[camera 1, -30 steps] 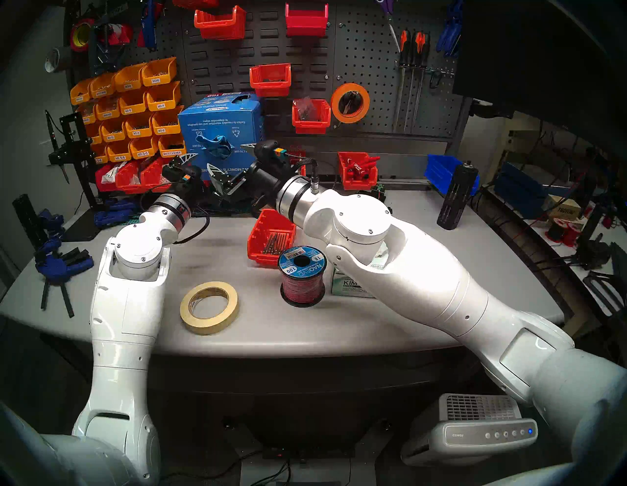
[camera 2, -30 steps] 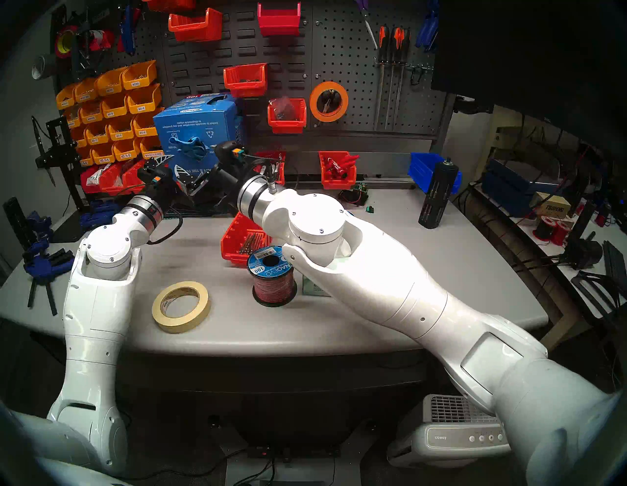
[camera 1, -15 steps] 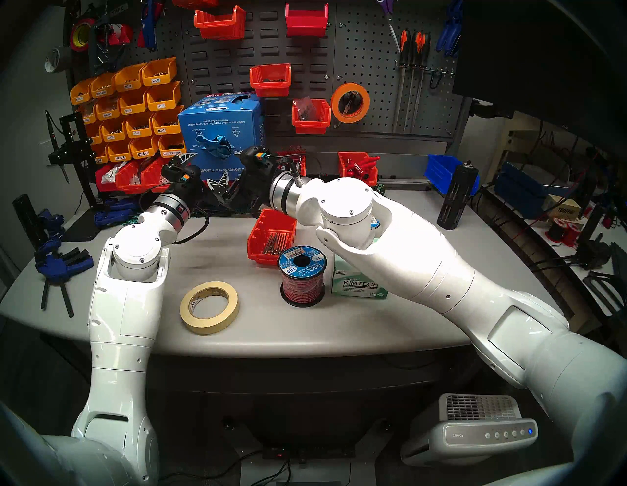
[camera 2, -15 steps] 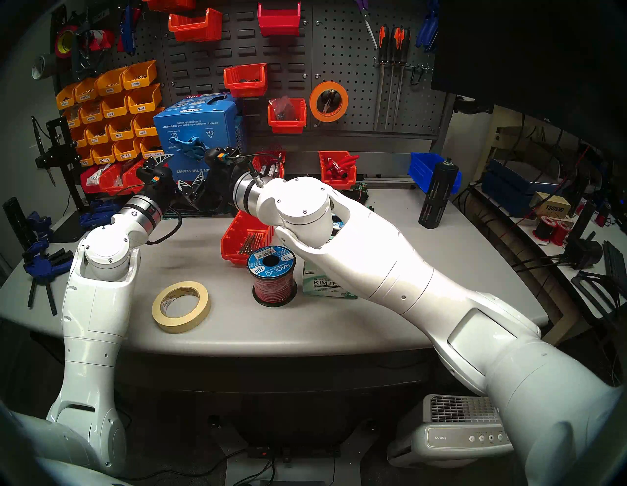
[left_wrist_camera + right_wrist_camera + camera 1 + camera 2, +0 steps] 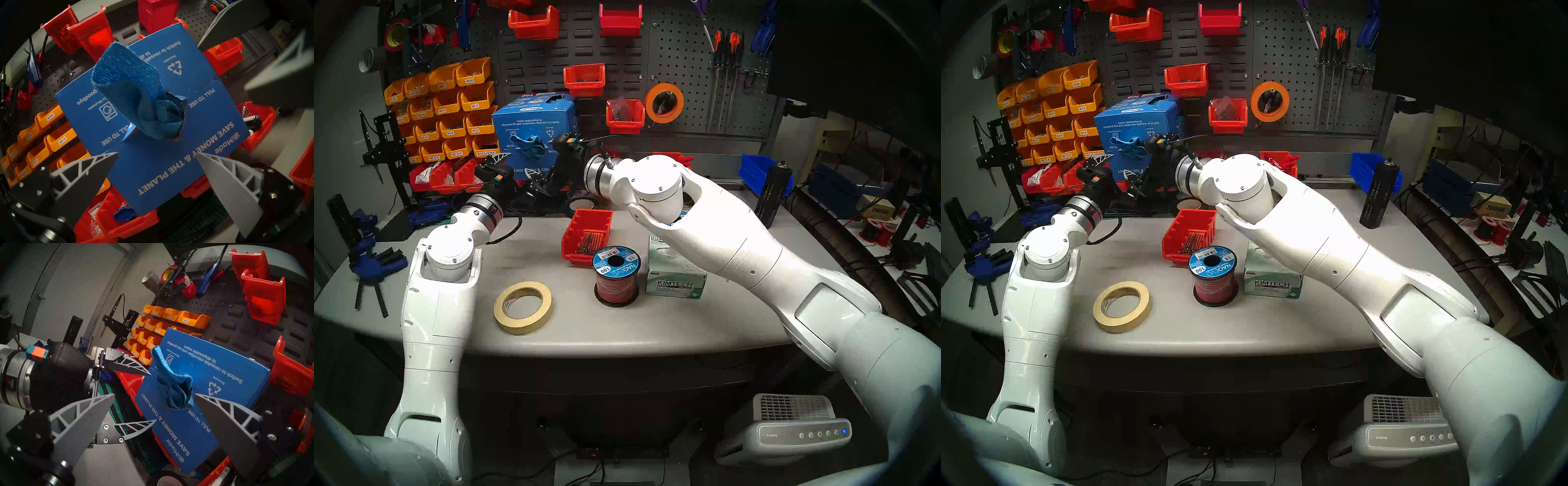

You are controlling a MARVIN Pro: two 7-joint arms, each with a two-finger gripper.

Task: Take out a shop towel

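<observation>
Both sets of jaws stand wide and empty. The right gripper (image 5: 154, 404) has swung in from the side and now faces the front of the blue carton (image 5: 534, 135), its fingers either side of the dispensing hole, though nothing is touched yet. A second ago that hand sat further right, over the red bin (image 5: 587, 236) on the surface; since then the forearm has lifted and pushed toward the back wall, uncovering the Kimtech box (image 5: 675, 276), which was half hidden under it. The wrist has also rolled, so the fingers line up differently with the carton face.

The shop towel (image 5: 134, 95) is where it was: a crumpled blue tuft poking out of the hole in the carton's front, most of it inside. The carton stands upside down on the red bins at the back, its lettering inverted, and has not shifted.

The left gripper (image 5: 157, 156) hovers just in front of the same carton face, aimed below the tuft, and has not moved in that time.

To my eye this is the approach closing out: the right hand looks set to pinch the tuft, while the left may be placed to steady the carton. With two hands crowding one small face, they could foul each other.
</observation>
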